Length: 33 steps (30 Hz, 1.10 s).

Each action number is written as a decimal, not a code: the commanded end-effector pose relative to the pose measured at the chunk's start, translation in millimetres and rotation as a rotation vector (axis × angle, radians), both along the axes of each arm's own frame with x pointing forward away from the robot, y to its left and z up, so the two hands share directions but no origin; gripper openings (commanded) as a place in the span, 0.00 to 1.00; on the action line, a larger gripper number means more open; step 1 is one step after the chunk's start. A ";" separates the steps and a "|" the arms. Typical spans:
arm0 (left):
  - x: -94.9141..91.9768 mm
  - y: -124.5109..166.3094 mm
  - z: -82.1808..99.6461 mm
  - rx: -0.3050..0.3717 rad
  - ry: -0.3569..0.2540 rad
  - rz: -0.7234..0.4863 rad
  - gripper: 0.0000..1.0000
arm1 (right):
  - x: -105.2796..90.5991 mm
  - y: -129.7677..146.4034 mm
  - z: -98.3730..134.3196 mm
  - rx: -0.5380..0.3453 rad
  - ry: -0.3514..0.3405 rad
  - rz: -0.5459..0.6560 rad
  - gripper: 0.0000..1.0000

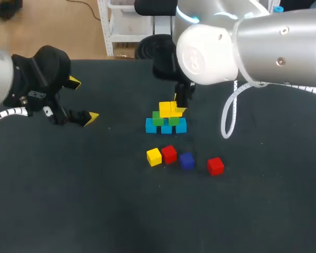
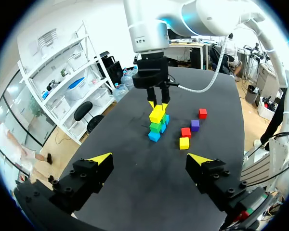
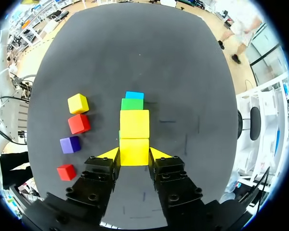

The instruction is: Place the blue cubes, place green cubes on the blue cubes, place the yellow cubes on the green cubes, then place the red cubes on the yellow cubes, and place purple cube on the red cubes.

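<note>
In the middle of the table stands a stack: blue cubes point(image 1: 166, 127) at the bottom, green cubes point(image 1: 158, 119) on them, and a yellow cube point(image 1: 165, 109) on the green. My right gripper point(image 3: 134, 153) is shut on a second yellow cube point(image 3: 134, 150), held at the top level of the stack right beside the first one point(image 3: 134, 123). Loose in front of the stack lie a yellow cube point(image 1: 154, 156), a red cube point(image 1: 169, 154), a purple cube point(image 1: 187, 161) and another red cube point(image 1: 215, 165). My left gripper point(image 1: 82, 100) hangs open and empty at the left, well away from the stack point(image 2: 156, 122).
The right arm's white cable point(image 1: 229, 118) loops down over the table to the right of the stack. The black tabletop point(image 1: 95, 200) stretches wide in front of the loose cubes and to the left.
</note>
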State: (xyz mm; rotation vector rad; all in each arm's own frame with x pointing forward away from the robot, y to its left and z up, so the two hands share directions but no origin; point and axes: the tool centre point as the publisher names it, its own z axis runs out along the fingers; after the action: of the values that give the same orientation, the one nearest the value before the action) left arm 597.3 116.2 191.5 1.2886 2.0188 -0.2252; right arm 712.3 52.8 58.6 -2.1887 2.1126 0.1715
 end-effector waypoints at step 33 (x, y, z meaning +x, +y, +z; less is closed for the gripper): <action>0.5 1.2 -0.6 -0.003 -0.001 -0.004 1.00 | -4.5 -6.1 9.7 0.012 -0.016 -0.004 0.95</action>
State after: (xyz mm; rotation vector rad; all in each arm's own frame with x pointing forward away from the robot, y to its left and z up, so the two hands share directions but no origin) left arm 597.3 116.2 191.5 1.2886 2.0188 -0.2252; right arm 713.2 52.4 62.7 -2.1769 2.1113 0.1601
